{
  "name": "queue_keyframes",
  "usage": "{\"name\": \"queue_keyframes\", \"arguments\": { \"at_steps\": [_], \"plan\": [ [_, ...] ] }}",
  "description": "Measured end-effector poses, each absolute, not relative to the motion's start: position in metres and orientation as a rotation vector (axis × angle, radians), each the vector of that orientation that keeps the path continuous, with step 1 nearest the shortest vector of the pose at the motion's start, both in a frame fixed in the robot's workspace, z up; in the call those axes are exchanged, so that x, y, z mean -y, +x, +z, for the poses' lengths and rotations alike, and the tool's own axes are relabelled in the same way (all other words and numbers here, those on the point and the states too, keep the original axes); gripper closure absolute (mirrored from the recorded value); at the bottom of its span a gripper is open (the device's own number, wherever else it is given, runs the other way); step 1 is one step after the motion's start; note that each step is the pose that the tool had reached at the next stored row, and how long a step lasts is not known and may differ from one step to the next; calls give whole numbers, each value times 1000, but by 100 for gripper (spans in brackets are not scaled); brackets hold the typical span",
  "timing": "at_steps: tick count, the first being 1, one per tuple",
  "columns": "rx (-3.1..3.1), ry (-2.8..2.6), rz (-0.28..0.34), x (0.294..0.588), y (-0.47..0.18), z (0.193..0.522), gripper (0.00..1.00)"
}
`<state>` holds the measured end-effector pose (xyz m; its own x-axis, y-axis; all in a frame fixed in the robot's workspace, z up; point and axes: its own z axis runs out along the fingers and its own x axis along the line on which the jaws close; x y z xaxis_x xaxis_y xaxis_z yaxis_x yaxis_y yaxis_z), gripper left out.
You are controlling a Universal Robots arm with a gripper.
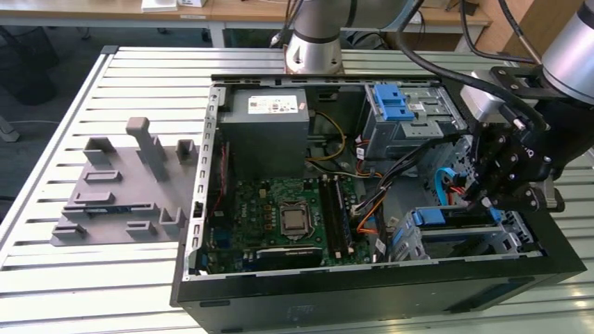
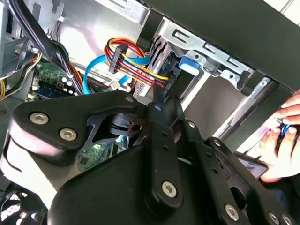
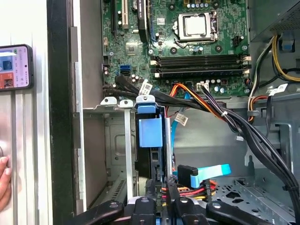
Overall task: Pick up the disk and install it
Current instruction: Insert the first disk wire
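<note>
The disk (image 3: 151, 154), edge-up with its blue rail (image 3: 150, 132) showing, sits tight inside the metal drive cage (image 3: 123, 140), cables (image 3: 201, 187) crowding beside it; the gripper (image 3: 159, 199) pinches its near edge.

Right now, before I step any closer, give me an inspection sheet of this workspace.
Surface: slatted metal table, carrying an open computer case.
Job's things: disk stands on edge in the drive cage, blue rail frame showing.
Clutter: grey moulded fixture on the table, on the exterior view's left of the case.
Grippers: gripper is inside the case, right at the disk.
Cables: flat blue cable and a red, yellow and black wire bundle lie close beside the disk.
Surroundings: a person's hand just outside the case; a phone nearby.
</note>
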<state>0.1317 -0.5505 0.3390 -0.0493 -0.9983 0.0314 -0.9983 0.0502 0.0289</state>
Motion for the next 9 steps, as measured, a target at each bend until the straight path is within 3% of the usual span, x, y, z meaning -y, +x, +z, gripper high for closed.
{"name": "queue_keyframes", "arguments": {
  "at_steps": [2, 4, 9],
  "plan": [
    [2245, 2136, 1, 551, 132, 340, 78],
    [2245, 2136, 1, 550, 132, 340, 89],
    [2245, 2136, 1, 550, 132, 340, 89]
  ]
}}
